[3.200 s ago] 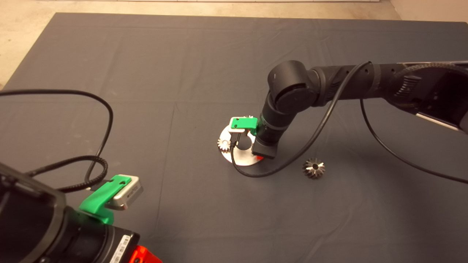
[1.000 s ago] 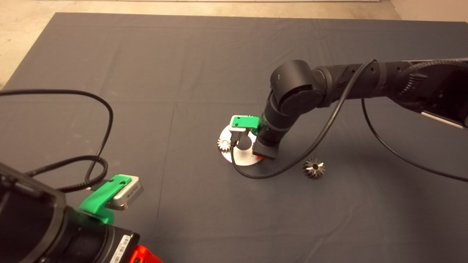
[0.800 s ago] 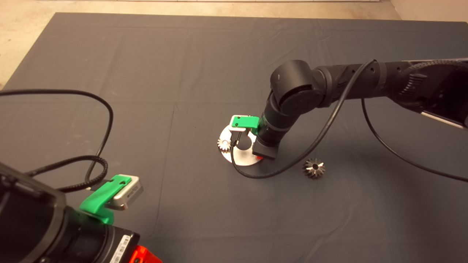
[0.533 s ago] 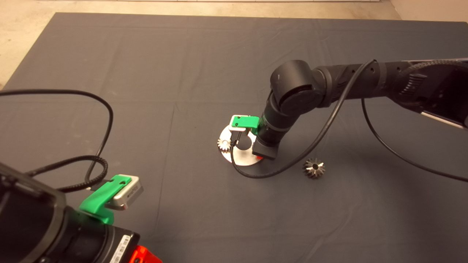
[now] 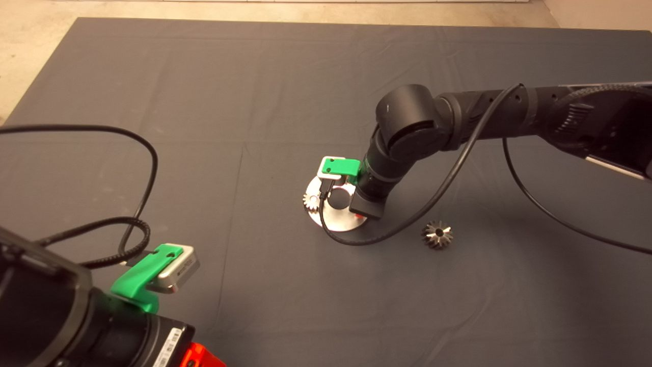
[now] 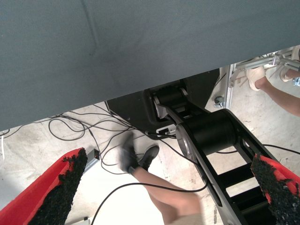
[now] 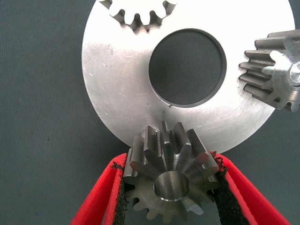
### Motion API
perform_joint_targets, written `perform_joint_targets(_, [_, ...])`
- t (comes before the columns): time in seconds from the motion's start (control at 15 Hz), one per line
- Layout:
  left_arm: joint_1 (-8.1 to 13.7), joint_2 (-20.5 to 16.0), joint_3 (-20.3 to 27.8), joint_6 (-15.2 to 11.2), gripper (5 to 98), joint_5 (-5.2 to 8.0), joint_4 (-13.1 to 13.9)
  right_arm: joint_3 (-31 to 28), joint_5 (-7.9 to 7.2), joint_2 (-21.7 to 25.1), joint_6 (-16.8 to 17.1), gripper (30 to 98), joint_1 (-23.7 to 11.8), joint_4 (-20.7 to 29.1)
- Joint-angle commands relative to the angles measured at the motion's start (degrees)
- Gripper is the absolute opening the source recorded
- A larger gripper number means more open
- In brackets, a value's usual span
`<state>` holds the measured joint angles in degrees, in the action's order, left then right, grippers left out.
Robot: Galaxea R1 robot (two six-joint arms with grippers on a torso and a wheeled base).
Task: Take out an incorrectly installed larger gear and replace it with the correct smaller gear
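At the lower left of the head view the left gripper point(image 5: 201, 357) waits at the frame's edge, only a red finger base showing there. Its wrist view shows the two red fingers point(image 6: 51, 192) spread wide with nothing between them; beyond them lie the edge of the dark mat, the robot's black base, cables on a pale floor, and a person's leg and dark shoe point(image 6: 140, 159).

Near the centre of the head view a round steel disc point(image 5: 338, 216) with a large central hole lies on the worktop point(image 5: 204, 76). A small silvery gear point(image 5: 310, 202) sits at the disc's left edge. The right gripper point(image 7: 171, 187), on the arm reaching in from the right, hangs over the disc's right side. In its wrist view the black pads point(image 7: 225, 194) press both flanks of the smaller gear point(image 7: 171, 183), held at the disc's rim with its bore facing the camera. That view also shows a small gear on the far rim and another small gear point(image 7: 276, 68) at the disc's side.

To the right of the disc in the head view, well apart from it, the larger gear point(image 5: 437, 235) rests alone on the worktop.
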<state>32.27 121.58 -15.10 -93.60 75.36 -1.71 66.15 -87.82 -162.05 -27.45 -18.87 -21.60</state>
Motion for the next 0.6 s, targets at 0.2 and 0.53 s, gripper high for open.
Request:
perform_joint_targets(0.2, [0.43,-0.15,0.88,0.17,90.9,0.05,0.83,-0.95,-7.18,-0.28,-2.52,42.1,-0.3,-2.48])
perform_joint_targets(0.53, [0.43,-0.15,0.88,0.17,90.9,0.05,0.83,-2.79,-7.18,0.35,-3.84,42.1,0.41,-2.57])
